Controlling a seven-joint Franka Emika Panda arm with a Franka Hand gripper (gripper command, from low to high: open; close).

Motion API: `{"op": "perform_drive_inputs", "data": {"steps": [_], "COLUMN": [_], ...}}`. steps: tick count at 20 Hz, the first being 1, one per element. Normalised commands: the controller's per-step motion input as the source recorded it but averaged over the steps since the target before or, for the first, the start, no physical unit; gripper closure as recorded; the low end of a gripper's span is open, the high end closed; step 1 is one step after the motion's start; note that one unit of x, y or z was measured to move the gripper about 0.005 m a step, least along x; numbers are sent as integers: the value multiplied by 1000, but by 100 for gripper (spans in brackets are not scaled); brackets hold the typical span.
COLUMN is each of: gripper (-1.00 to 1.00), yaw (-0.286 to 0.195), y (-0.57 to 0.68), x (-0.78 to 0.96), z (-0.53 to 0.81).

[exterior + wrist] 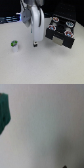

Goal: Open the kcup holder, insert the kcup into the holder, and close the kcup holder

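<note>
A small white kcup (14, 45) with a green top stands upright on the pale desk (30, 67), nearest the exterior camera and well apart from the kcup holder (61, 31), toward that view's left. It looks light and thin-walled, likely easy to tip or crush; a gentle pinch across its sides, below the rim, seems the safest hold. Between the kcup and the kcup holder, the white Panda arm reaches down, its gripper (35, 44) low over the desk and carrying nothing; whether the jaws are spread cannot be told. Farther back, the black kcup holder sits with a drawer pulled out, pods with reddish tops (56, 21) showing in its slots.
</note>
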Motion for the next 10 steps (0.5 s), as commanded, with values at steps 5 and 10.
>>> {"op": "perform_drive_inputs", "data": {"steps": [5,10], "gripper": [-100,-100], "yaw": [-242,-237], "y": [-543,-523], "x": [-439,-542], "z": [-77,-224]}}
